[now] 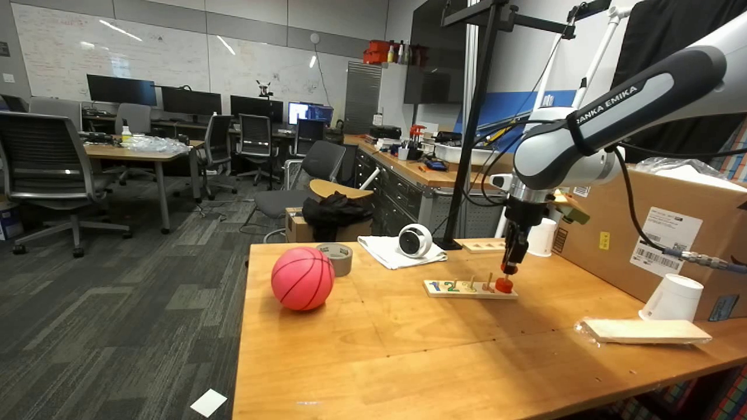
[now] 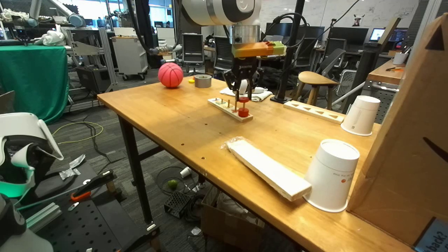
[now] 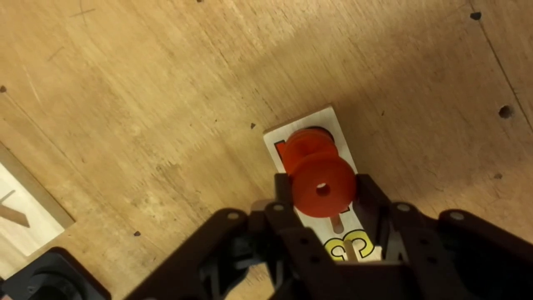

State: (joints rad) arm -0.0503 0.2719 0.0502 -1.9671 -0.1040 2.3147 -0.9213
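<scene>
1. 1 red disc [image 3: 324,175] with a hole through its centre is pinched at the tips of the Robotiq gripper [image 2: 243,97], whose 2 black fingers [image 3: 283,189] touch opposite sides of it.
2. The jaws point straight down, parted only by the disc's width.
3. Beneath them, a pale wooden number peg board [image 1: 467,294] lies flat on the wooden table [image 1: 350,350], painted with a blue 1, a green 2 and a yellow 3, among other figures.
4. A lower red piece [image 2: 243,112] rests at the end of that board; in both exterior views the held disc hangs above it. A thin stem [image 2: 243,105] shows in the gap; whether it enters the disc's hole, I cannot tell.
5. 4 bare pegs [image 1: 490,282] stand upright along the row.
6. An orange and lime-green block [image 2: 257,49] sits just above the gripper.
7. A pink basketball [image 1: 303,278] lies beside a tape roll [image 2: 203,82].
8. A white cloth [image 1: 382,252] bears a round white device [image 1: 415,241] with a dark face.
9. A triangle-slotted board [image 2: 308,112] ends just beside an upturned paper cup [image 2: 360,115].
10. A plastic-wrapped plank [image 2: 267,168] lies by a second upturned cup [image 2: 331,175], near a cardboard box [image 2: 392,182].
</scene>
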